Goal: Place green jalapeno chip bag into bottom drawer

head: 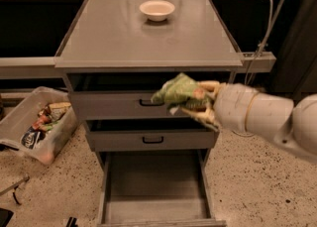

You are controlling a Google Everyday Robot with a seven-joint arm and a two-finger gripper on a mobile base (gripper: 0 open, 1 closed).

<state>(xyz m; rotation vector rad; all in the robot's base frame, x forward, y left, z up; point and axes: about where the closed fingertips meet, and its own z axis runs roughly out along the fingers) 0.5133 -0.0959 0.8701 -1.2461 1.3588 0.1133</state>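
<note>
The green jalapeno chip bag [179,91] is crumpled, green with pale patches, and held in the air in front of the top drawer's front. My gripper [198,103] comes in from the right on a white arm and is shut on the bag; its pale fingers [204,116] wrap the bag's right side. The bottom drawer [153,206] is pulled out wide open below, a plain grey tray with nothing in it. The bag hangs above and slightly right of the drawer's middle.
A white bowl [157,10] stands at the back of the grey cabinet top [124,37]. Two shallower drawers with black handles [152,140] are partly out. A clear bin of snack packets [37,124] sits on the floor at left. Cables hang at the right [262,37].
</note>
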